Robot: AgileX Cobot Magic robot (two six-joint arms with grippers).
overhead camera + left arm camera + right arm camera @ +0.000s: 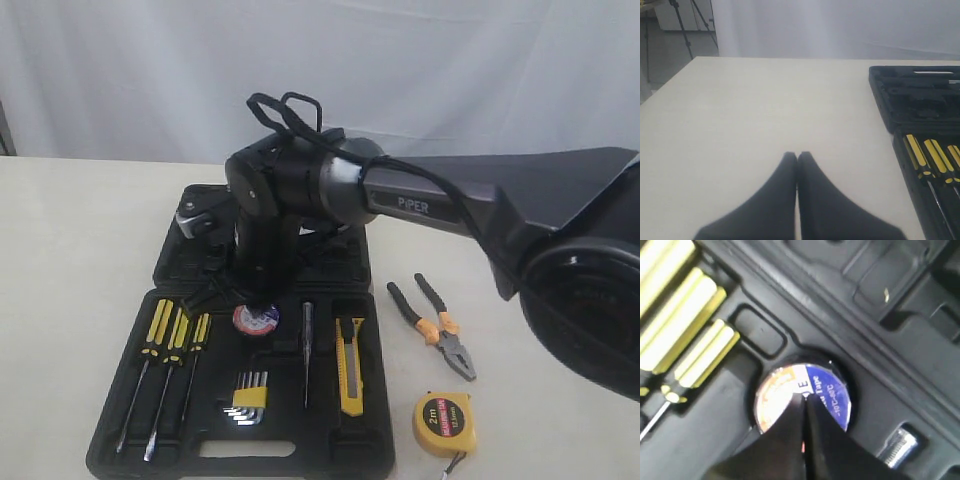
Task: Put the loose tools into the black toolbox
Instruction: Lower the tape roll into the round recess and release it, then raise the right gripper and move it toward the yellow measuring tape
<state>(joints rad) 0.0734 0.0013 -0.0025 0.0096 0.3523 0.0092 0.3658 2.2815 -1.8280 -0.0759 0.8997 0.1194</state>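
While pinched together, right gripper (pixel 804 399): sits over your tape roll (pixel 834 390), likely seating it.
Left gripper (pixel 797 156): closed, empty, kept clear.
Pliers (pixel 436 326), tape measure (pixel 443 423): three o'clock of toolbox (pixel 318 452).

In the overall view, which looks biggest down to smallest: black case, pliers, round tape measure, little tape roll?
1. black toolbox
2. pliers
3. tape measure
4. tape roll, partly under the arm
The tape measure lies nearer the camera, so the last two are unsure.
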